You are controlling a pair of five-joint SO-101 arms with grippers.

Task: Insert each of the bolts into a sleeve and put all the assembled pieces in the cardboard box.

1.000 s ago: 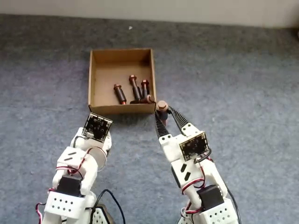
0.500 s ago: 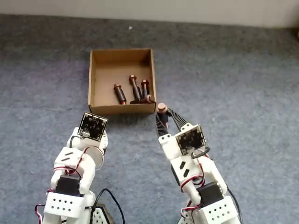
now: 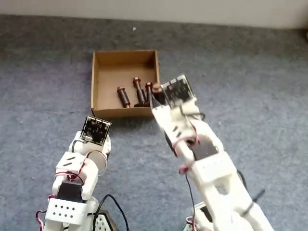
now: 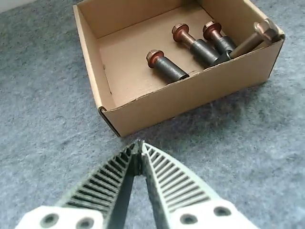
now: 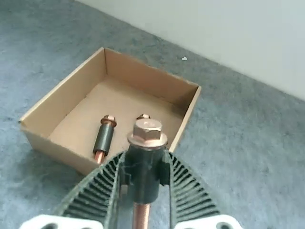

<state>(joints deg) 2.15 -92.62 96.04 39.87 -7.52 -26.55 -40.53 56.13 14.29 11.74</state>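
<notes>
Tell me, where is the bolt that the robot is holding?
In the right wrist view, the copper-headed bolt in its dark sleeve sits clamped in the right arm's jaws, over the brown cardboard box, near its right wall.

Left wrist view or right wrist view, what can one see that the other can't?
The left wrist view gives the shut left end effector and four bolts inside the cardboard box. The right wrist view gives the right end effector pinching an upright bolt in its sleeve, plus a pale wall. Both share the box and the grey carpet.
</notes>
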